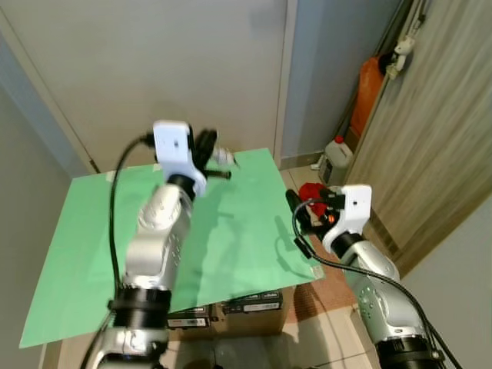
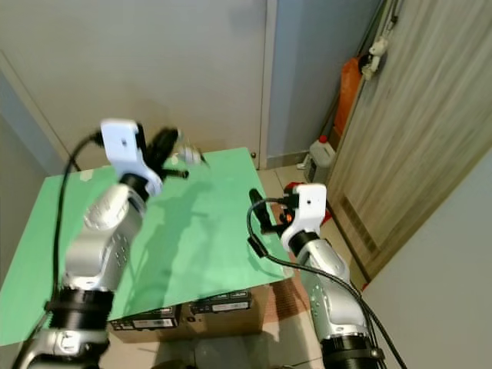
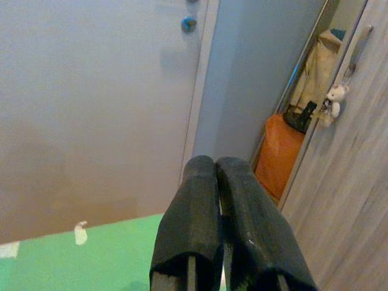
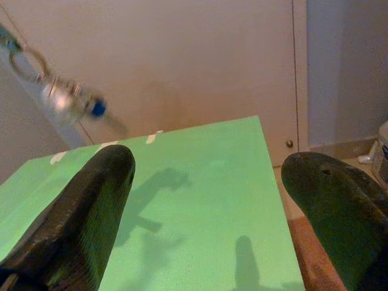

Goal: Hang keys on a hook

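We hold the keys point(image 1: 223, 157) pinched in our closed left gripper point(image 1: 206, 147), raised above the green table point(image 1: 92, 261) at its twelve o'clock edge, dangling toward three o'clock, while our right gripper point(image 1: 296, 219) waits spread wide and empty, nearer to us.

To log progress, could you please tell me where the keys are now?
The keys hang from the left gripper, raised above the far edge of the green table, before the pale door.
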### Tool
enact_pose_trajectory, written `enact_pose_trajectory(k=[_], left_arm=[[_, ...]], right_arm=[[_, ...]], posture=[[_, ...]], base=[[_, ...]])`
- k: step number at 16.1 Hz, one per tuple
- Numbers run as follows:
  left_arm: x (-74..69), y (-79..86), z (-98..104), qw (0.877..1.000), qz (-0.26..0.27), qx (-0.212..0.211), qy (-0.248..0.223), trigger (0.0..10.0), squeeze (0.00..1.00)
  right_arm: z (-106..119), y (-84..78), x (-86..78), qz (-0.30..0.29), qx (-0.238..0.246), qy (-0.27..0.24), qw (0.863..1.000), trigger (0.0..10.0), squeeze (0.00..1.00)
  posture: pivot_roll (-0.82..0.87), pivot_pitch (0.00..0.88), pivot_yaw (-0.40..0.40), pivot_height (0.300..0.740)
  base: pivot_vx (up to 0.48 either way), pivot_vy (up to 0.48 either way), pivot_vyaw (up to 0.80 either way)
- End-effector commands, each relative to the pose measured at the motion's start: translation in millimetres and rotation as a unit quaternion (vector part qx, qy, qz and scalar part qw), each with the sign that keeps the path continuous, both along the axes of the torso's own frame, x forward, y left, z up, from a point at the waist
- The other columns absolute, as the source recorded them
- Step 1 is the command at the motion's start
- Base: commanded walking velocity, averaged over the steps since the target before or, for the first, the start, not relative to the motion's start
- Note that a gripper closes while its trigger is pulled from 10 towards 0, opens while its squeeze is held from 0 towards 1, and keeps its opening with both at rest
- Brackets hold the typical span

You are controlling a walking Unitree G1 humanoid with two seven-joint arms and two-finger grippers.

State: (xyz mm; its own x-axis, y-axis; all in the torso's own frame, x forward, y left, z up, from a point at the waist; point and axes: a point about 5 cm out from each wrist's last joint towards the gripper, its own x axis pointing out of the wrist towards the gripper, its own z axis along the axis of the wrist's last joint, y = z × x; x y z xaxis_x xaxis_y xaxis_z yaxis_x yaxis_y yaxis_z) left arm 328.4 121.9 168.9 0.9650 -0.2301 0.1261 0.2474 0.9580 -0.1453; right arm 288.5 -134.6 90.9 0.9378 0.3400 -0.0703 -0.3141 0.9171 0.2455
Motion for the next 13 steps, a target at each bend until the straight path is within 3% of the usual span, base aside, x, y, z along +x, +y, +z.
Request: enact_pose_trajectory(k=[1,6,13], left_arm=[[-1.6,3.2,2.6,1.0,0.02,-0.014,-0.011,0.0,0.0],[-4.3,-0.2,-6.8,1.0,0.029,-0.01,0.002,0.0,0.0],[-1.3,-0.9,-9.7,0.999,0.033,-0.013,0.005,0.0,0.0]], right_arm=[[4.9,-1.4,-2.0,0.001,0.009,-0.004,1.0,10.0,0.0],[4.8,-5.3,-5.2,-0.006,0.013,0.002,1.0,10.0,0.0],[2.9,-6.4,-8.1,-0.007,0.012,0.008,1.0,10.0,0.0]], posture=[[-0.02,0.0,0.052,0.74],[-0.04,0.0,0.057,0.74],[-0.06,0.0,0.07,0.74]], base=[[0.0,0.0,0.0],[0.0,-0.228,0.0],[0.0,-0.417,0.0]])
